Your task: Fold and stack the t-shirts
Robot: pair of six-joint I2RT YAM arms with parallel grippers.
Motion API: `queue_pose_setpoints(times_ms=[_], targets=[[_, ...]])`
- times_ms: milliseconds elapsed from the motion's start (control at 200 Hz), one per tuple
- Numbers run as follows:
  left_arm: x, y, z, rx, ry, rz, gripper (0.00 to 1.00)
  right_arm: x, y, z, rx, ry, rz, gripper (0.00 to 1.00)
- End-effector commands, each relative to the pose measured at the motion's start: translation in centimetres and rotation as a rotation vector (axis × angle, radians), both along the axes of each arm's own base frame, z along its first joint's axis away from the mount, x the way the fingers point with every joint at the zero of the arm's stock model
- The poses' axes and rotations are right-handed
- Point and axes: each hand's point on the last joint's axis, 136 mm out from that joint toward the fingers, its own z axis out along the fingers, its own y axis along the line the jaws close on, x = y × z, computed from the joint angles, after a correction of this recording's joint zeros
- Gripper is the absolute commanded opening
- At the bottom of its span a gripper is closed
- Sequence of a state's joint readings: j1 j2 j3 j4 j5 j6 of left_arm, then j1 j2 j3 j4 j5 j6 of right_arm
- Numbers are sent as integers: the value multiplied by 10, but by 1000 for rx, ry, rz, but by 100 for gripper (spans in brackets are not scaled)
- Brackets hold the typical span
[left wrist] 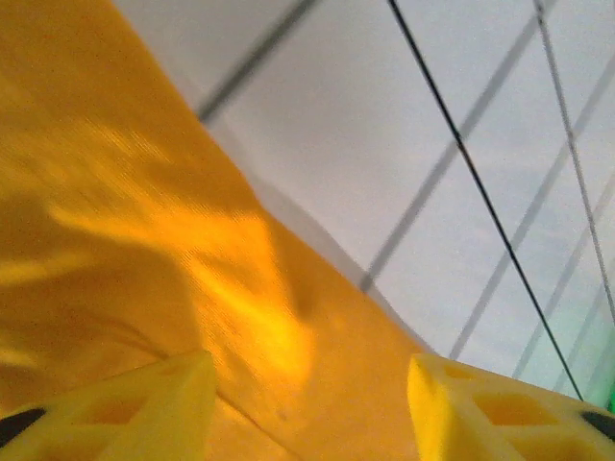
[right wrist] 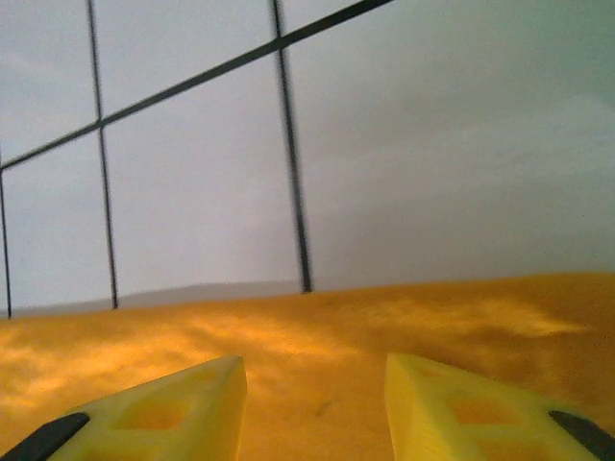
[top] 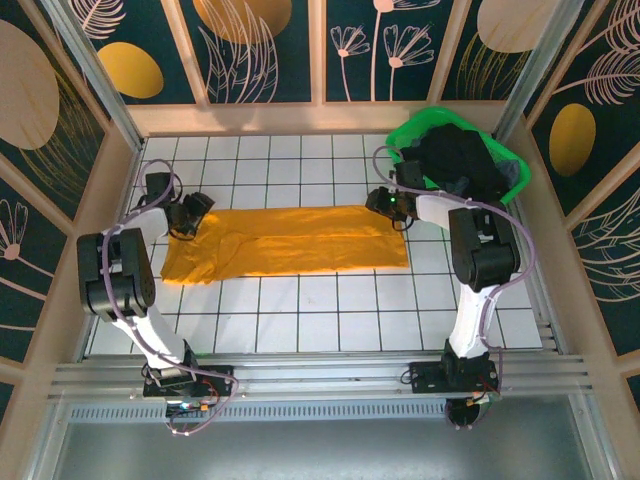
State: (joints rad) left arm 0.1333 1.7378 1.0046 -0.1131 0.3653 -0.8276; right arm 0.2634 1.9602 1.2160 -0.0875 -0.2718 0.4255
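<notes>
A mustard orange-yellow t-shirt [top: 290, 242] lies folded into a long flat strip across the middle of the white tiled table. My left gripper [top: 190, 217] sits low at the strip's far left corner, and its wrist view shows the yellow fingers [left wrist: 144, 403] spread wide over the cloth [left wrist: 144, 250], holding nothing. At the far right corner, my right gripper [top: 392, 207] is open too, with the fabric [right wrist: 317, 355] spread flat below both fingers [right wrist: 183, 408]. Dark t-shirts [top: 460, 160] are piled in a green basket [top: 420, 127].
The green basket stands at the back right corner, close behind the right arm. Wooden frame walls enclose the table on three sides. White tiles [top: 330, 320] lie bare between the shirt and the arm bases.
</notes>
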Motion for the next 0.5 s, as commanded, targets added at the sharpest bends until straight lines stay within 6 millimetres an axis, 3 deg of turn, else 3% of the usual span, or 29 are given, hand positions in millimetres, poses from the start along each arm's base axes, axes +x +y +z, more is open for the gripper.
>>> queue_pose_setpoints(times_ms=[0, 245, 495], targets=[[-17, -22, 4, 5, -50, -117, 58, -18, 25, 30, 27, -39, 94, 46], [-35, -29, -19, 47, 10, -174, 58, -61, 67, 60, 198, -61, 196, 51], [-44, -48, -29, 34, 23, -231, 57, -79, 79, 64, 249, -45, 201, 52]])
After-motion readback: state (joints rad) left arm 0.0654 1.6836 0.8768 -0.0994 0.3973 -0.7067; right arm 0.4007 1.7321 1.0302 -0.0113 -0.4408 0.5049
